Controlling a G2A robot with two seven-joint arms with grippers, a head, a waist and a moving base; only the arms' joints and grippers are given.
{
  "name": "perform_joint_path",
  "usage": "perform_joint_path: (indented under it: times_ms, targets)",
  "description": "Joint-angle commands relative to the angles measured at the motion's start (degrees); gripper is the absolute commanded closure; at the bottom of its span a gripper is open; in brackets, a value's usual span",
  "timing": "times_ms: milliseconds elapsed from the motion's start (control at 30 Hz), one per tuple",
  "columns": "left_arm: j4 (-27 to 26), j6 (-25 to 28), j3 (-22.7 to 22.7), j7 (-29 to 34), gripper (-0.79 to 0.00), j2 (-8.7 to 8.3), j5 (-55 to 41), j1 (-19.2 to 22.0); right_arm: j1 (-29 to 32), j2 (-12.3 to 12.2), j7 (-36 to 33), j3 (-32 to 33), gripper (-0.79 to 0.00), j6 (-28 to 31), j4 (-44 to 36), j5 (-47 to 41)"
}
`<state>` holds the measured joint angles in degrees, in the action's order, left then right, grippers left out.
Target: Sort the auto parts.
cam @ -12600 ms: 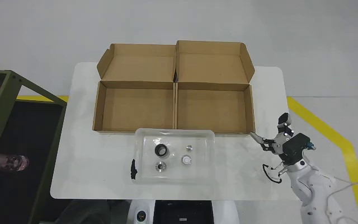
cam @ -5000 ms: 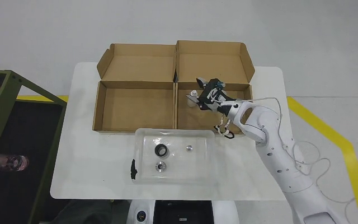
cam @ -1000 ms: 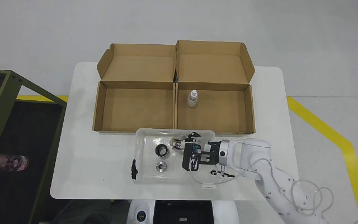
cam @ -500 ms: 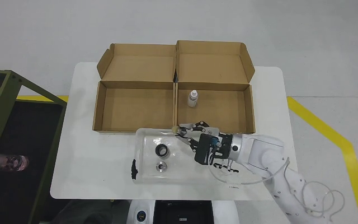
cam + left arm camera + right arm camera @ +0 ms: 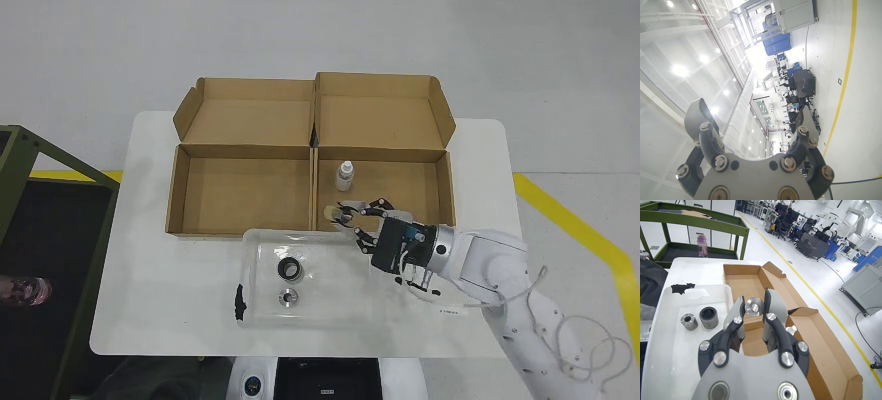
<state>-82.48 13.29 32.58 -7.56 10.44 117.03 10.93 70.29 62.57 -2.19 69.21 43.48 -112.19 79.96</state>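
The right gripper (image 5: 754, 303) is clamping a small silver disc (image 5: 754, 309) by its rim, holding it above the near wall of the right box (image 5: 385, 200), at its near left corner. A small white bottle (image 5: 344, 176) is standing by that box's far left corner. Two metal cylinders (image 5: 290, 268) are waiting in the white tray (image 5: 330, 300). The left gripper (image 5: 751, 113) is hanging open, pointing out across the room. The disc probably wants carrying fully past the wall and lowering close to the box floor before the fingers (image 5: 770, 302) part, so it is not rolling away.

Bright even light, glaring ceiling lamps (image 5: 679, 70), soft shadows, curved edges
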Motion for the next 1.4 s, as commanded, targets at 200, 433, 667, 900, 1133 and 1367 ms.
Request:
perform_joint_path:
  times_ms: [200,433,667,900,1133,1367]
  targets:
    - [0.0,0.0,0.0,0.0,-0.785,0.00,0.0,0.0,-3.8,0.2,-4.7,-0.7,0.000,0.4,4.9,-3.1]
    - [0.0,0.0,0.0,0.0,-0.785,0.00,0.0,0.0,-8.5,0.5,-11.1,-2.2,0.000,2.0,10.0,-4.9]
    - [0.0,0.0,0.0,0.0,-0.785,0.00,0.0,0.0,-12.1,0.8,-15.6,-4.6,0.000,2.4,15.5,-5.1]
    - [0.0,0.0,0.0,0.0,-0.785,0.00,0.0,0.0,-15.9,1.4,-19.4,-7.0,0.000,2.3,21.5,-6.0]
    - [0.0,0.0,0.0,0.0,-0.785,0.00,0.0,0.0,-19.1,2.0,-21.7,-9.6,0.000,1.2,26.9,-5.2]
    - [0.0,0.0,0.0,0.0,-0.785,0.00,0.0,0.0,-21.5,2.6,-22.4,-11.7,0.000,0.0,31.5,-3.9]
